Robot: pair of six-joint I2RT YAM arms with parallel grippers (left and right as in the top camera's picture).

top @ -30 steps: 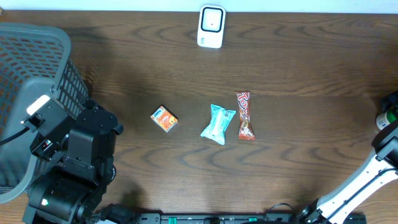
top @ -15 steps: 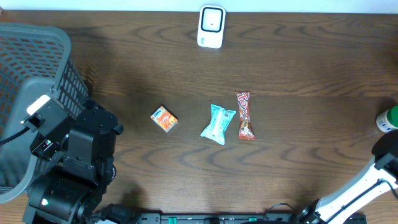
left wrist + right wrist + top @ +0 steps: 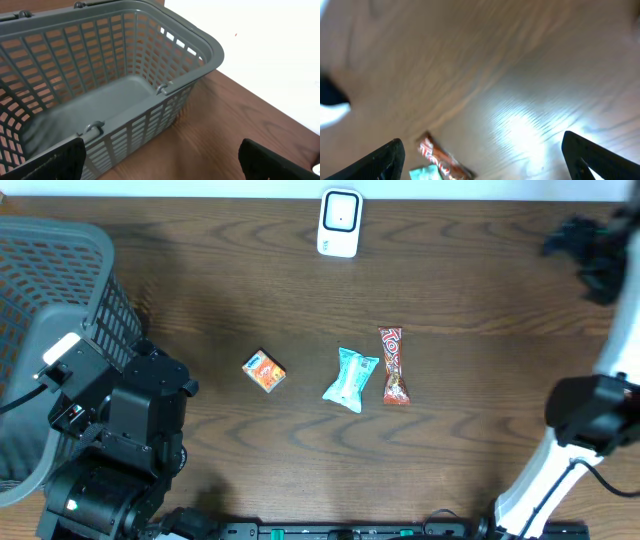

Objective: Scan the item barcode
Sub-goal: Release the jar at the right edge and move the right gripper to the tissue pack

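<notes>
Three items lie mid-table: a small orange box point(image 3: 265, 371), a teal packet point(image 3: 349, 379) and a red-brown candy bar point(image 3: 393, 365). No barcode shows on any of them. A white scanner point(image 3: 339, 223) stands at the far edge. My right gripper point(image 3: 590, 250) hangs blurred over the far right corner, well away from the items. In the right wrist view it point(image 3: 485, 155) is open and empty, with the candy bar point(image 3: 442, 157) and the teal packet point(image 3: 425, 173) below it. My left gripper point(image 3: 162, 160) is open and empty beside the basket.
A grey plastic basket point(image 3: 40, 300) stands at the left; its inside point(image 3: 115, 95) is bare in the left wrist view. The left arm's base point(image 3: 120, 440) fills the near left corner. The right arm's link point(image 3: 590, 415) rises along the right edge.
My right arm has swung from the right edge up to the far right corner. A green-and-white thing seen at the right edge earlier no longer shows. The left arm and the items stay put.
</notes>
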